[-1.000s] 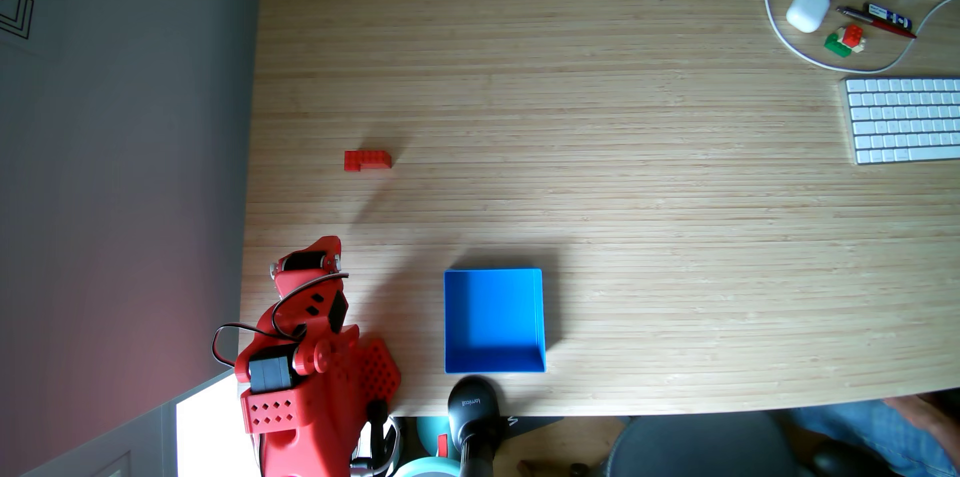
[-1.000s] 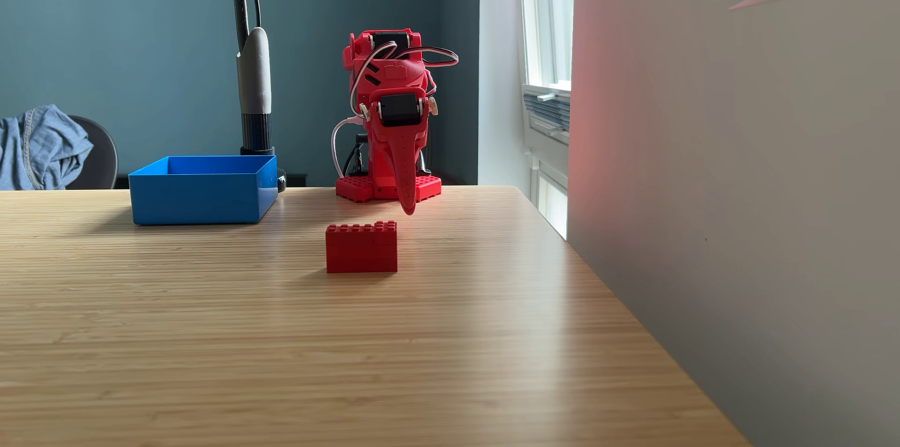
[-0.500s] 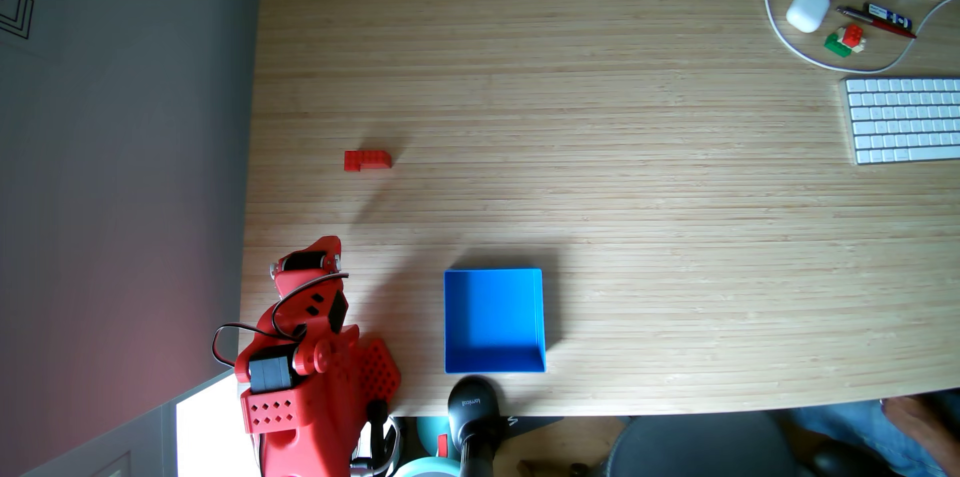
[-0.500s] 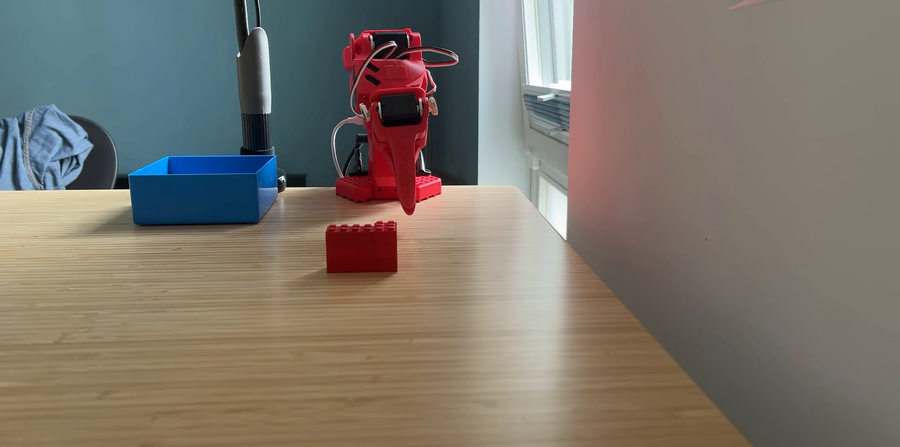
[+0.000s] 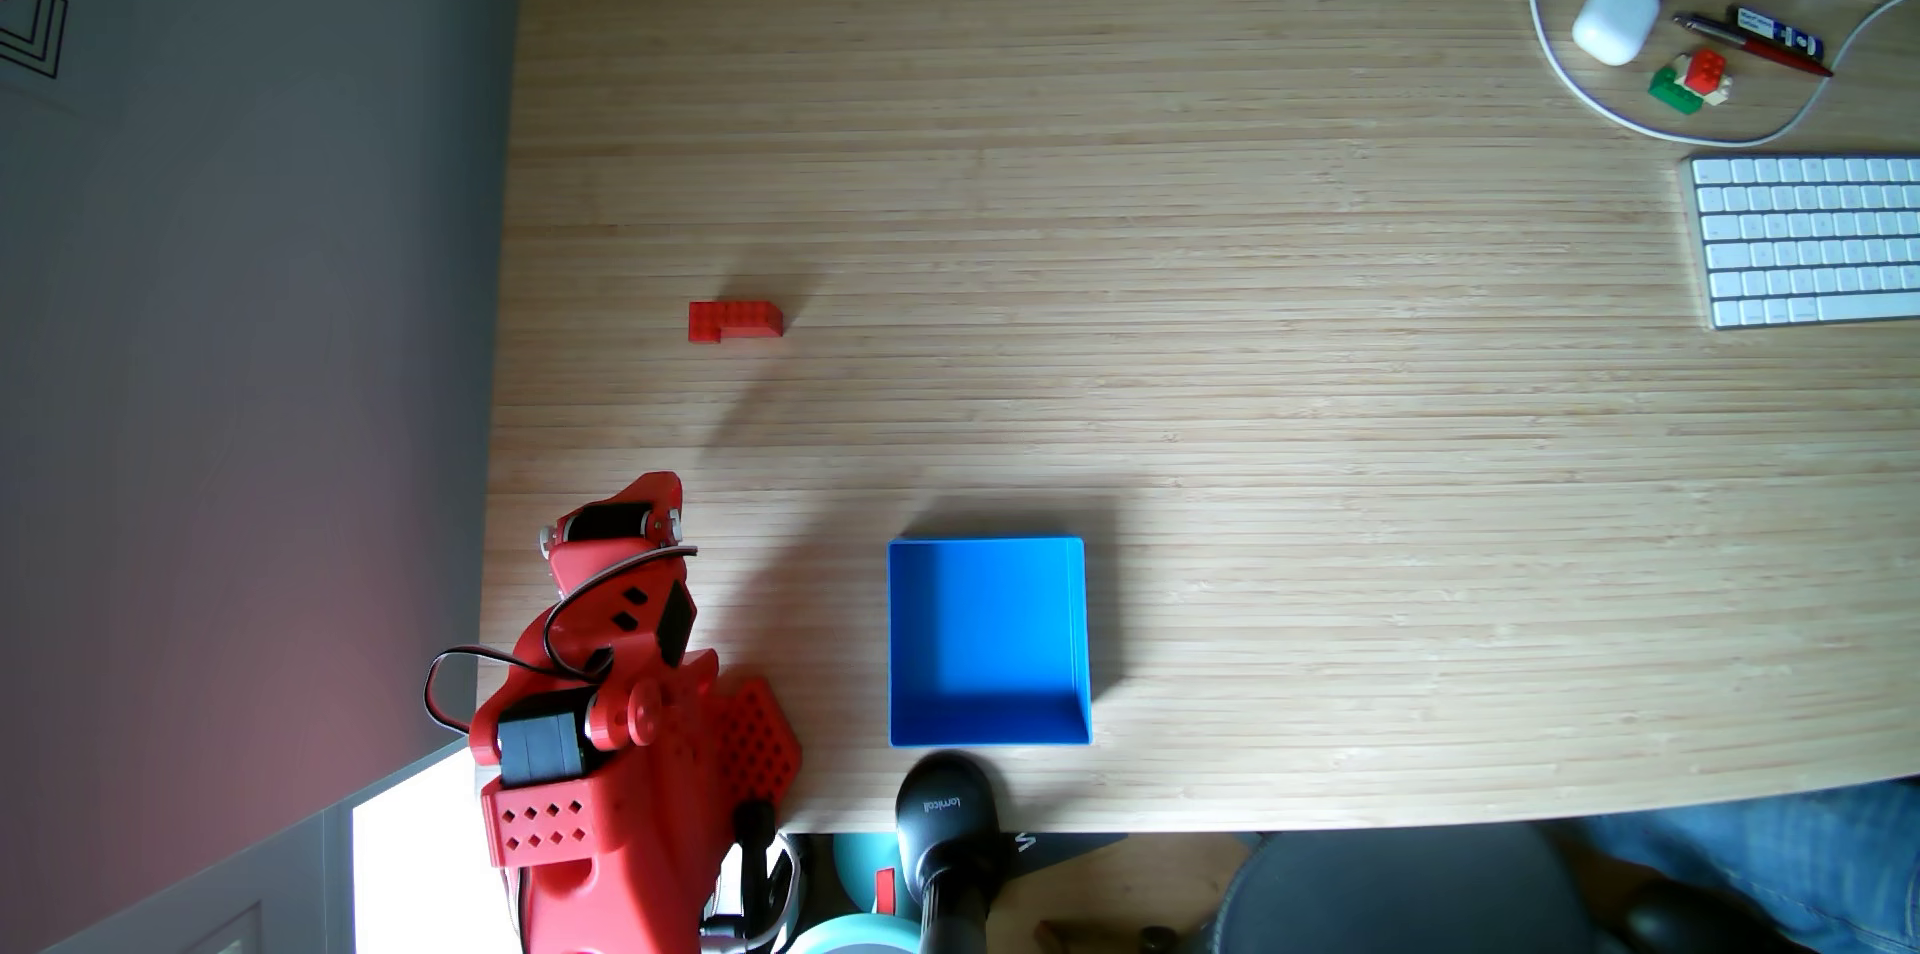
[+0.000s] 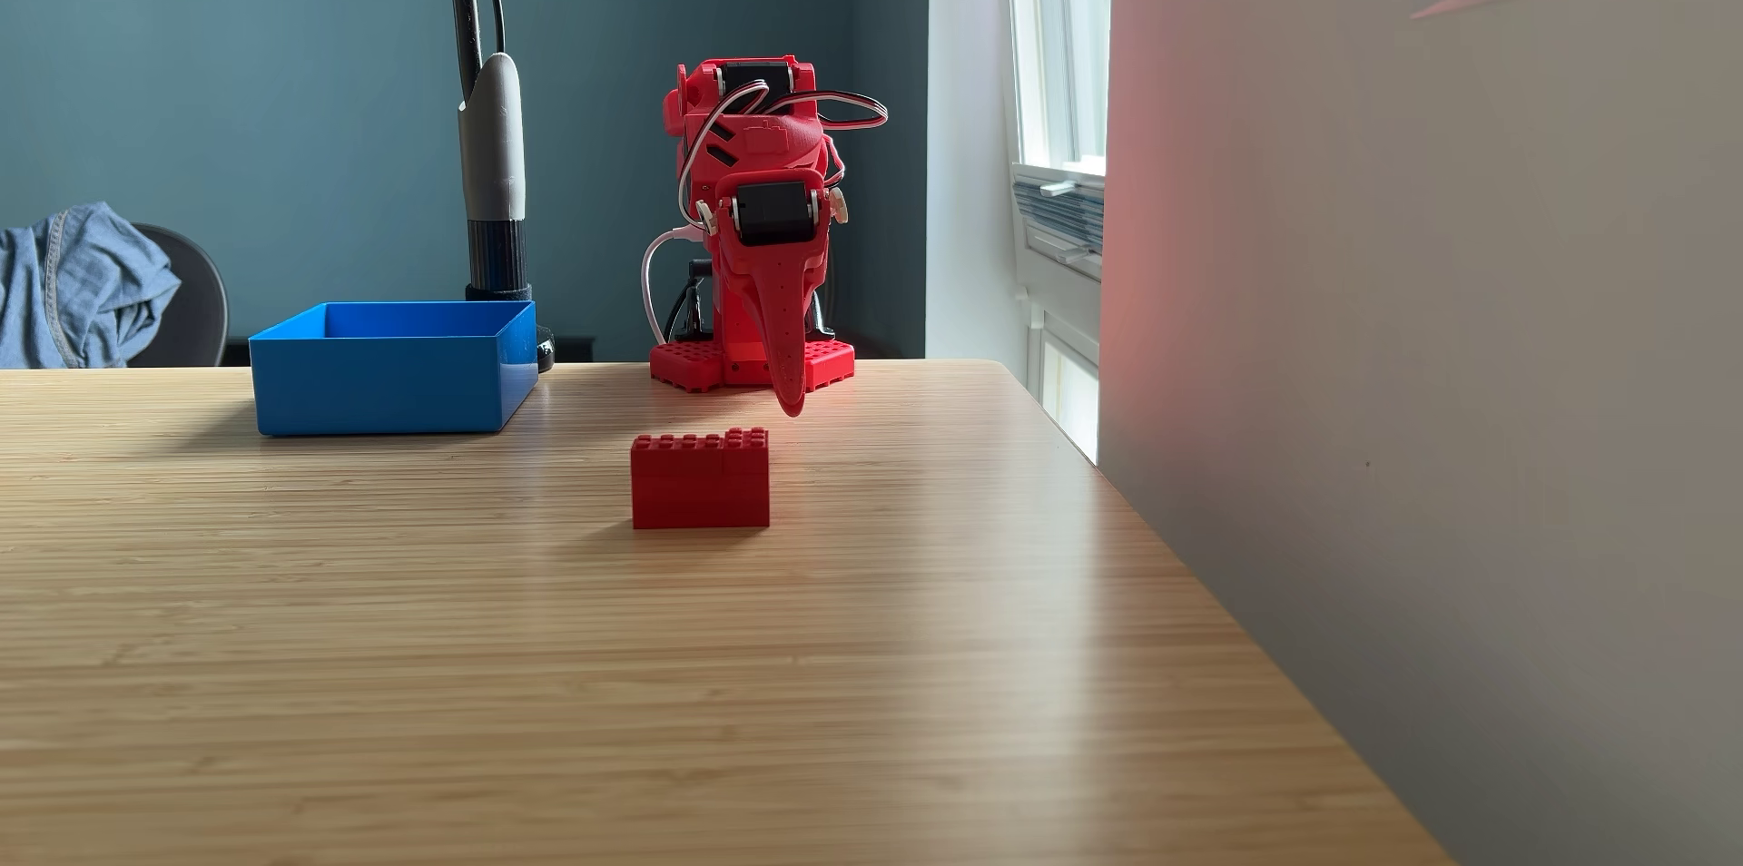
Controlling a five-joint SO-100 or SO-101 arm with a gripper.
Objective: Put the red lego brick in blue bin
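Observation:
The red lego brick (image 5: pixel 732 321) stands on the wooden table, studs up, in both fixed views (image 6: pixel 700 484). The blue bin (image 5: pixel 987 731) sits with nothing inside near the table's near edge, to the right of the arm's base; in the low fixed view the blue bin (image 6: pixel 391 385) is at the back left. My red arm is folded over its base. The gripper (image 6: pixel 790 404) points down, shut on nothing, hanging just above the table behind the brick and apart from it. From above, the gripper's body (image 5: pixel 623 523) hides its tip.
A white keyboard (image 5: pixel 1808 243), a red-green-white lego stack (image 5: pixel 1691 80), a white case (image 5: pixel 1614 19), pens and a cable lie at the far right. A black stand clamp (image 5: pixel 945 819) grips the table edge by the bin. A wall (image 5: pixel 260 289) borders the table's left side.
A person's hand at the lower right corner of the overhead-looking view has drawn out of sight. The arm, brick and bin have not moved.

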